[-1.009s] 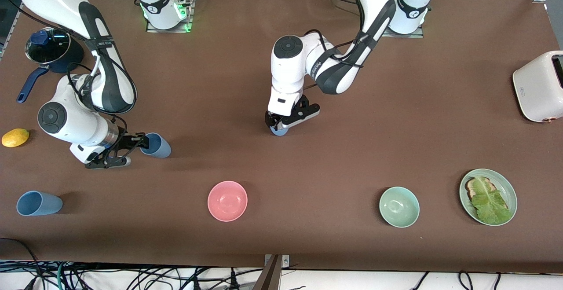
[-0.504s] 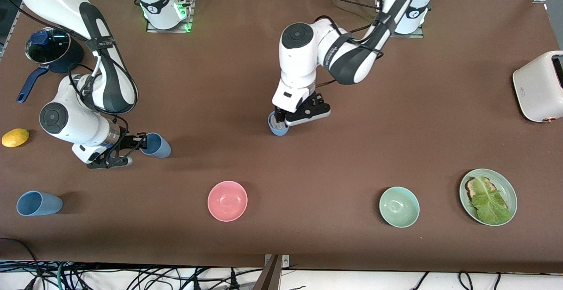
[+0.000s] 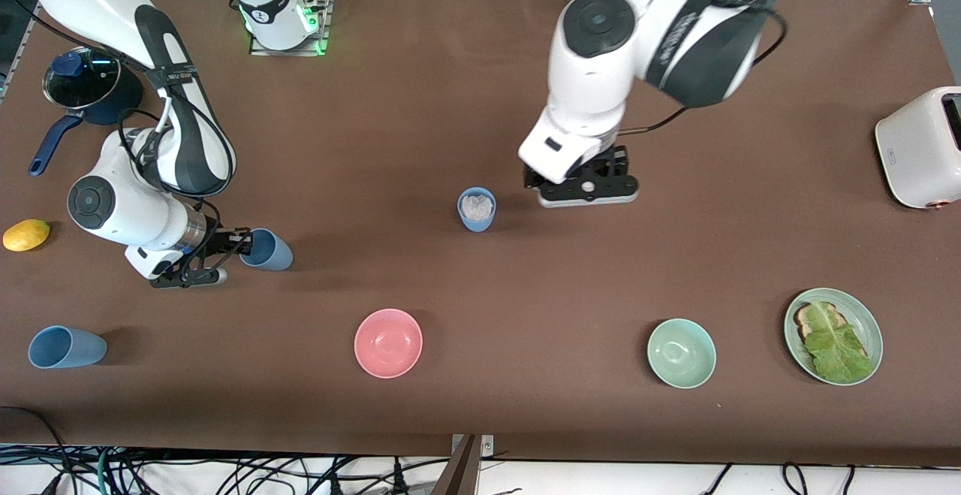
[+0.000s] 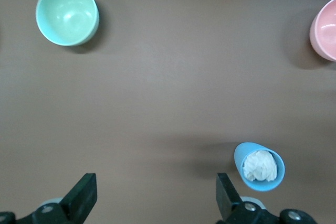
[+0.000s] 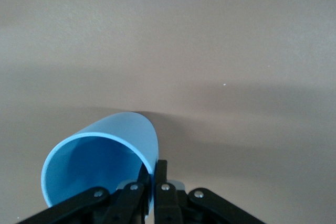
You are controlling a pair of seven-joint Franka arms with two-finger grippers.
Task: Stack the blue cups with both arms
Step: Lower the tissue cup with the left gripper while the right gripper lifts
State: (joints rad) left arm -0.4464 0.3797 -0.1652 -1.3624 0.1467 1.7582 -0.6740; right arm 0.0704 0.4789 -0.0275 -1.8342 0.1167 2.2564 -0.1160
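Three blue cups are seen on the brown table (image 3: 525,420), and all are placed here against the pink bowl (image 3: 388,342). An upright blue cup (image 3: 477,209) with crumpled white stuff inside it stands farther from the front camera than the pink bowl and a little toward the left arm's end of the table; no gripper touches it. A second, upright blue cup (image 3: 266,249) is found farther from the camera than the pink bowl and toward the right arm's end. Its rim wall is pinched by the right gripper (image 3: 225,249), whose jaws are pressed together on the wall, one finger inside the mouth and one outside, as the right wrist view shows for the cup (image 5: 102,166) and the gripper (image 5: 149,184). A third blue cup (image 3: 66,347) stands upright about level with the pink bowl, well toward the right arm's end, untouched.

The left gripper (image 3: 585,187) is held in the air over bare table, toward the left arm's end from the filled cup; its jaws are spread wide and hold nothing. In the left wrist view, that gripper (image 4: 155,200), the filled cup (image 4: 260,166), the pink bowl (image 4: 325,29) and a mint-green bowl (image 4: 66,13) are shown.
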